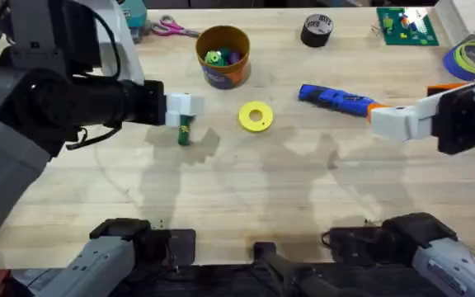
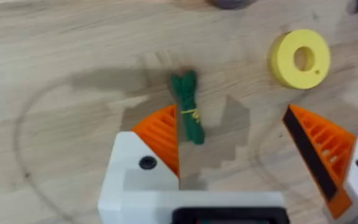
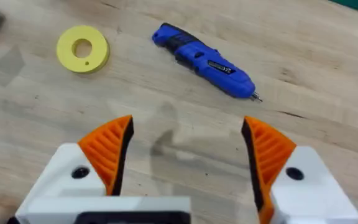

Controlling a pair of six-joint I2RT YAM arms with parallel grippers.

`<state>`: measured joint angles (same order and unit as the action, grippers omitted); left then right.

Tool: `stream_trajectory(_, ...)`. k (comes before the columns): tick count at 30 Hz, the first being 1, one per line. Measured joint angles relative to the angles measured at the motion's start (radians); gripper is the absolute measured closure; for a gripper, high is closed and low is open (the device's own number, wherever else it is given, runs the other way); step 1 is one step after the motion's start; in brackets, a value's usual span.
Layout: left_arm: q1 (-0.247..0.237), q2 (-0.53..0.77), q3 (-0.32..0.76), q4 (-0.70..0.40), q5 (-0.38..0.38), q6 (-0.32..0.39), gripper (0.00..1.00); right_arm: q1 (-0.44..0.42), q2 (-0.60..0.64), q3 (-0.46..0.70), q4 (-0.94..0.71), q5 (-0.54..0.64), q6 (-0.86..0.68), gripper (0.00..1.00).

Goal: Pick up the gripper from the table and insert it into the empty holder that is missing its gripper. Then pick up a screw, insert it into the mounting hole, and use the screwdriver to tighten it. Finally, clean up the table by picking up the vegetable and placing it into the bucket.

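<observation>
My left claw [image 2: 232, 149] hangs spread over the vegetable [image 2: 188, 115], which lies on the table well below the pads; so high up, closing would not touch it; my right claw [image 3: 188, 152] gapes near the screwdriver [image 3: 204, 59].

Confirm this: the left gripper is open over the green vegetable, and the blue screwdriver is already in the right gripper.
Not quite. The screwdriver lies on the table, apart from the open right gripper, as the right wrist view shows. The left gripper is indeed open over the vegetable.
</observation>
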<state>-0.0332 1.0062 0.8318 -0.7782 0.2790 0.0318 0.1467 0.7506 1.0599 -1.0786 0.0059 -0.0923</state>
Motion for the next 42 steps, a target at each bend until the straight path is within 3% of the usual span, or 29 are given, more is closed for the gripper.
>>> stream_trajectory(5, -0.02, 0.038, 0.042, -0.118, -0.087, 0.008, 0.015, 0.0, 0.0, 0.0, 0.0, 0.0, 0.0, 0.005)
stream_trajectory(9, -0.087, 0.109, 0.109, -0.195, -0.186, -0.047, 0.015, 0.0, 0.0, 0.0, 0.0, 0.0, 0.0, 0.005)
stream_trajectory(17, -0.191, 0.294, 0.129, -0.191, -0.256, -0.155, 0.016, 0.0, 0.0, 0.0, 0.0, 0.0, 0.002, 0.005)
stream_trajectory(28, -0.187, 0.53, 0.129, -0.08, -0.273, -0.18, 0.005, 0.0, 0.0, 0.0, 0.0, 0.0, 0.004, 0.005)
stream_trajectory(31, -0.179, 0.552, 0.129, -0.062, -0.273, -0.184, 0.078, 0.0, 0.0, 0.0, 0.0, 0.0, 0.004, 0.005)
stream_trajectory(38, -0.148, 0.557, 0.129, -0.036, -0.274, -0.185, 0.355, 0.0, 0.0, 0.0, 0.0, 0.0, 0.004, 0.006)
stream_trajectory(42, -0.14, 0.568, 0.129, -0.036, -0.276, -0.182, 0.376, 0.0, 0.0, 0.0, 0.0, 0.0, 0.004, 0.004)
